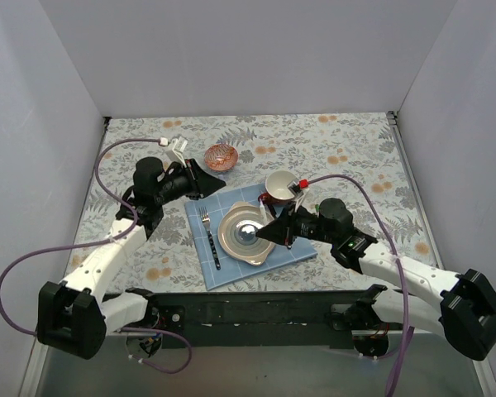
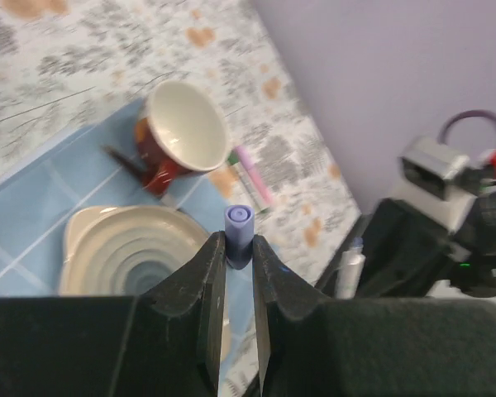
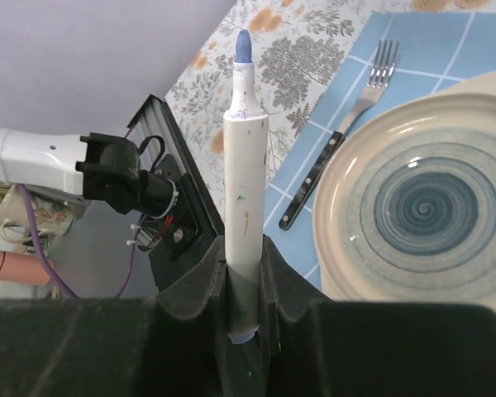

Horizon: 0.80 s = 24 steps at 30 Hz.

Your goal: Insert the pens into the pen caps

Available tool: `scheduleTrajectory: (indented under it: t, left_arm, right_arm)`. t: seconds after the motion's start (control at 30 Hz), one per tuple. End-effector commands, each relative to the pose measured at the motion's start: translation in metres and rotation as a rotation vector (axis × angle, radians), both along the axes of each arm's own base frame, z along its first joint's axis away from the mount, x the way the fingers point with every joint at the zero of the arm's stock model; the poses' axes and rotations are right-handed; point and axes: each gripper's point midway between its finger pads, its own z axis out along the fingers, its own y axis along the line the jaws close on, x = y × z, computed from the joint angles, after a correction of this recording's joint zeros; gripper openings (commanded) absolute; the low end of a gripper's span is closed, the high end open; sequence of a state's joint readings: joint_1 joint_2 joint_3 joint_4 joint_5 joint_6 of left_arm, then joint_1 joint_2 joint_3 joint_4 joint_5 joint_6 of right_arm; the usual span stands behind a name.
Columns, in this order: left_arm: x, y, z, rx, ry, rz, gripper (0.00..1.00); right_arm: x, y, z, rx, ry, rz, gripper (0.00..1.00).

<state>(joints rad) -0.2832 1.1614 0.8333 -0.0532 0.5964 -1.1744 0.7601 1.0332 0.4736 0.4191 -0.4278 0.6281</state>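
Note:
My left gripper is shut on a short purple pen cap, which sticks out past the fingertips, open end outward. In the top view this gripper hangs left of the cup. My right gripper is shut on the white pen, purple tip pointing away; the pen also shows in the left wrist view. In the top view the right gripper is over the plate's right side. The two grippers are apart. A pink pen and a green-ended pen lie side by side on the cloth beside the cup.
A blue mat holds a cream plate, a fork and a red-and-white cup standing upright. A dark knife handle shows by the cup. A pink bowl sits behind. Grey walls enclose the table.

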Motion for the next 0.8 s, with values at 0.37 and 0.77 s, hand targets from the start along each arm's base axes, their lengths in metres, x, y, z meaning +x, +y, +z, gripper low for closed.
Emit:
scheduleTrajectory:
  t: [0.37, 0.77]
  left_arm:
    - [-0.067, -0.051, 0.085, -0.503, -0.135, -0.108, 0.0]
    - [-0.067, -0.07, 0.07, -0.443, -0.126, -0.137, 0.0]
  right_arm:
    - [-0.01, 0.038, 0.047, 0.188, -0.121, 0.094, 0.01]
    - [-0.013, 0.037, 0.051, 0.191, -0.125, 0.091, 0.01]
